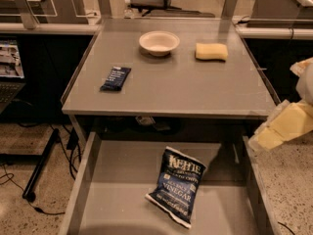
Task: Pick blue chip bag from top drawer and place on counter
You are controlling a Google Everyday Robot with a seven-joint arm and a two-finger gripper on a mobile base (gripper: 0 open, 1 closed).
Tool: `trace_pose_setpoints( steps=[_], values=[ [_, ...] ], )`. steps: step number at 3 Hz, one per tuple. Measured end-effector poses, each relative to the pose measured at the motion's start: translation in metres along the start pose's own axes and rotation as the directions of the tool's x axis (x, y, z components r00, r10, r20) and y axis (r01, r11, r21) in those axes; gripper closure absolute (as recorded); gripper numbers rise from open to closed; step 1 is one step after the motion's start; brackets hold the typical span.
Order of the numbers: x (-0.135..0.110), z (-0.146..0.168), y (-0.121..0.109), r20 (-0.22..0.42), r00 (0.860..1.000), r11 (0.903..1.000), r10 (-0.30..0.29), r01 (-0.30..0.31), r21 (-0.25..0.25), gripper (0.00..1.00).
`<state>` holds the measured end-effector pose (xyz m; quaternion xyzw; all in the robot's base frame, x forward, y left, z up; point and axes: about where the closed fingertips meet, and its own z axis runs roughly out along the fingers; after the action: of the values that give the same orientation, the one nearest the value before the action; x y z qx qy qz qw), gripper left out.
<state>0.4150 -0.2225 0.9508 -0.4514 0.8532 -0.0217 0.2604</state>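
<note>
The bag (177,185) lies flat in the open drawer (82,190), just right of its middle, long axis running 1 to 7 o'clock. The gripper (274,133) hangs by the right front corner of the bench (195,89), outside the drawer wall; open or closed, I cannot tell. From it the bag sits at about 8 o'clock, well apart.

We are seeing warm, dim light spreading evenly over the tabletop (195,92). Shadow is pooling beneath it at the top drawer's (122,180) back, and the gripper (281,129) at the right edge is glowing yellow.
</note>
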Motion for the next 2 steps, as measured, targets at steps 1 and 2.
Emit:
trace_pose_setpoints(
  steps=[1, 2],
  values=[
    [0.008, 0.044, -0.005, 0.114, 0.962, 0.9675, 0.248, -0.252, 0.020, 0.00],
    [0.007, 0.070, -0.018, 0.178, 0.924, 0.9343, 0.338, -0.352, 0.055, 0.00]
  ],
)
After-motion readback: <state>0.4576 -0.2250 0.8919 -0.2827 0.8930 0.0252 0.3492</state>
